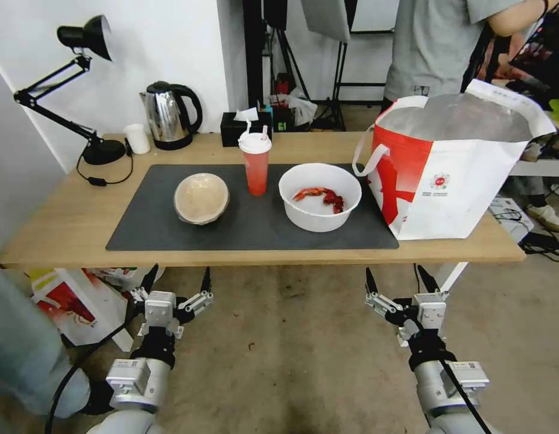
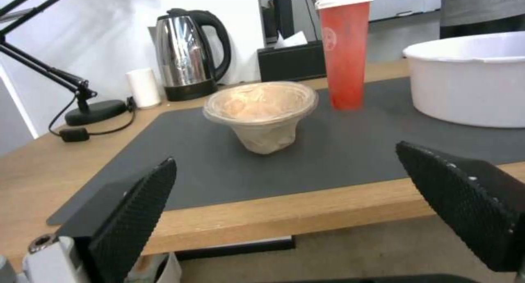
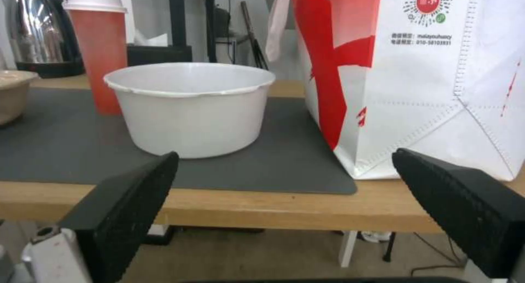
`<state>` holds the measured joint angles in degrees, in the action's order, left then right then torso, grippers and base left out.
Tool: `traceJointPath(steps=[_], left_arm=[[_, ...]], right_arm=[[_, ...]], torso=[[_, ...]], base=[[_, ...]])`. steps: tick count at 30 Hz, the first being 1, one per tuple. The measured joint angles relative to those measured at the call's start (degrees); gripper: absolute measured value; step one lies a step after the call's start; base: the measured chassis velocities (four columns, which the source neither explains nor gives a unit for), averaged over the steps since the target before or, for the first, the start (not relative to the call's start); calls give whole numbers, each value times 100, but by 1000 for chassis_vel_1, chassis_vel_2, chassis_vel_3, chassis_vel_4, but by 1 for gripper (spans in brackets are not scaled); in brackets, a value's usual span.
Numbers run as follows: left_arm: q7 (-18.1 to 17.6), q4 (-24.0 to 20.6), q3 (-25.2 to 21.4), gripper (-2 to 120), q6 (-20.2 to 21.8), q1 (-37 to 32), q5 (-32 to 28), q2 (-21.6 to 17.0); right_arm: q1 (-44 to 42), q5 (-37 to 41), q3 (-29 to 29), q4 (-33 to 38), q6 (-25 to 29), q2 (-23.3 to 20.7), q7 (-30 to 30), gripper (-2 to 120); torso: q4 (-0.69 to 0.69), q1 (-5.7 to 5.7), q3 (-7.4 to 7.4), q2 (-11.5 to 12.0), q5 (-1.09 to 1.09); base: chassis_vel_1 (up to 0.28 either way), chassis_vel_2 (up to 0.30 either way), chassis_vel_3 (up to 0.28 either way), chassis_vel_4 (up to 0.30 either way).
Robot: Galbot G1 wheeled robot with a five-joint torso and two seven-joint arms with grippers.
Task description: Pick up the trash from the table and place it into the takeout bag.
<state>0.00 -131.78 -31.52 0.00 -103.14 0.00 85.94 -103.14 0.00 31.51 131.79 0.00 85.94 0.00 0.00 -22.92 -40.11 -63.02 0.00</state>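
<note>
Both grippers, left and right, hang wide open, empty, in front of the table's near edge. Tan bowl, red cup, white bowl on the mat; bag at right end. Risks: tall cup tipping, scraps spilling.

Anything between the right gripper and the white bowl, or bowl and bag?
Nothing visible. The right gripper, open, hangs in front of the table edge; the white bowl sits on the mat with a clear gap to the takeout bag, whose top is open.

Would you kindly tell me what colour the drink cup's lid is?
White, on the red drink cup; clearest in the head view.
</note>
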Motion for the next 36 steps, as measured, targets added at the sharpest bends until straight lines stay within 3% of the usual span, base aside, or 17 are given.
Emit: traceJointPath(steps=[31, 36], left_arm=[[0, 0, 1, 100, 0, 0, 0, 0], [0, 0, 0, 100, 0, 0, 0, 0]], right_arm=[[15, -2, -29, 0, 20, -23, 18, 100], [326, -229, -490, 63, 567, -391, 441, 100]], torso=[[0, 0, 0, 0, 0], [0, 0, 0, 0, 1]], base=[[0, 0, 0, 0], [0, 0, 0, 0]])
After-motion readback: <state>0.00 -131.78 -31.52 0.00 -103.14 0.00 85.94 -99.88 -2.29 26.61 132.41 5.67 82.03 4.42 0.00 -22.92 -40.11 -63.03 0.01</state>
